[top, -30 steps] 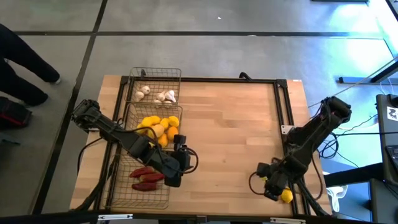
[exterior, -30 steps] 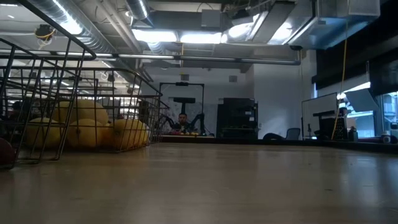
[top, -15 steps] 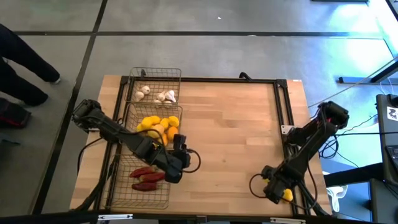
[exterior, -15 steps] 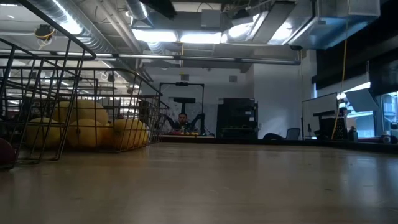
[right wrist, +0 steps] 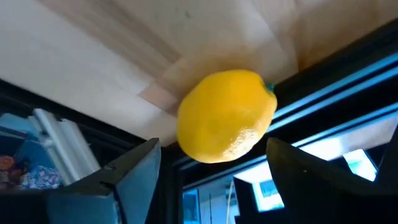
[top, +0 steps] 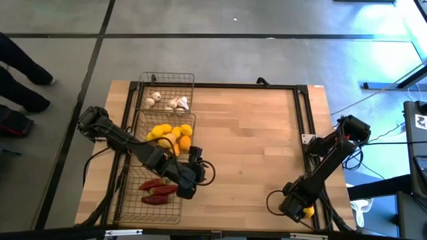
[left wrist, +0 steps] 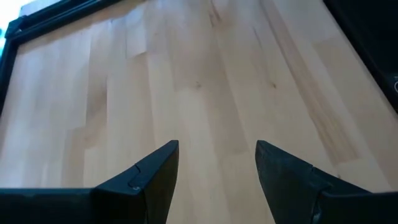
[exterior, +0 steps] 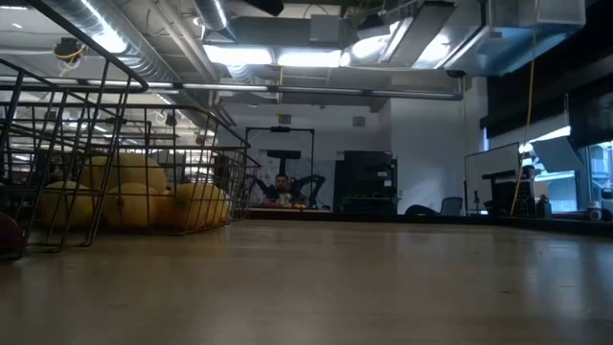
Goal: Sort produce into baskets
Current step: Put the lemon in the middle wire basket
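A yellow lemon [right wrist: 227, 115] lies on the wood at the table's near right corner [top: 307, 211], beside the black frame. My right gripper [right wrist: 213, 149] hangs over it, open, a finger on either side and apart from it; in the high view the right gripper [top: 297, 207] sits just left of the lemon. My left gripper [left wrist: 217, 165] stands open over bare wood, right of the baskets [top: 198, 170]. Three wire baskets line the left side: the far basket [top: 167, 79] holds garlic, the middle basket [top: 141, 120] lemons and oranges, and the near basket [top: 137, 203] red chilies.
A black frame [top: 303, 113] runs along the table's far and right edges. The wide middle of the wooden table [top: 247, 140] is bare. In the low view the baskets with yellow fruit [exterior: 124, 201] stand at the left. A person's legs [top: 23, 80] show on the floor at the far left.
My right gripper has sunk toward the table's near edge, down onto the lemon, and its wrist has rolled. The lemon has stayed where it was.
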Tool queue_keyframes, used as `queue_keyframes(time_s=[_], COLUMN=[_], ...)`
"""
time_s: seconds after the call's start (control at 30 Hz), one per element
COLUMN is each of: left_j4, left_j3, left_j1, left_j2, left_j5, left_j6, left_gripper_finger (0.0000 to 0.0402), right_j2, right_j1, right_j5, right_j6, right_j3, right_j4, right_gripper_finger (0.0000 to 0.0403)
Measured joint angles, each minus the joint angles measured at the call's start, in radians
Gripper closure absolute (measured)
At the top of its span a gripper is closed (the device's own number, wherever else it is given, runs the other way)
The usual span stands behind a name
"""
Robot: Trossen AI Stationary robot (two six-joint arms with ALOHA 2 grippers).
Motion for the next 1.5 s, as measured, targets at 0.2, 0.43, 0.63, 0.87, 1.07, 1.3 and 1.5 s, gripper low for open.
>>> queue_keyframes(time_s=[0.2,0.43,0.63,0.87,1.07,1.3,1.5], left_j4=[-0.007,-0.007,-0.006,-0.006,-0.006,0.0,0.007], left_j3=[0.0,0.0,0.0,0.0,0.0,0.0,0.0], left_j1=[0.002,0.01,0.01,0.01,0.002,-0.016,-0.009], left_j2=[0.0,0.0,0.0,0.0,0.0,0.0,0.0], left_j5=[0.0,0.0,0.0,0.0,-0.001,-0.001,-0.001], left_j6=[0.005,0.006,0.002,0.003,0.0,-0.034,-0.081], left_gripper_finger=[0.0192,0.0192,0.0192,0.0192,0.0191,0.0191,0.0191], right_j2=[0.059,0.132,0.139,0.133,0.088,0.003,-0.04], right_j1=[0.0,0.0,-0.001,-0.001,-0.024,-0.118,-0.201], right_j5=[-0.029,-0.053,-0.076,-0.036,0.157,0.486,0.757], right_j6=[-0.004,-0.046,-0.11,-0.217,-0.319,-0.523,-0.764], right_j3=[0.0,0.0,0.0,0.007,0.075,0.182,0.254], right_j4=[-0.015,0.028,0.041,0.034,0.022,-0.044,-0.112], right_gripper_finger=[0.0096,0.0114,0.0167,0.0236,0.0235,0.0234,0.0233])
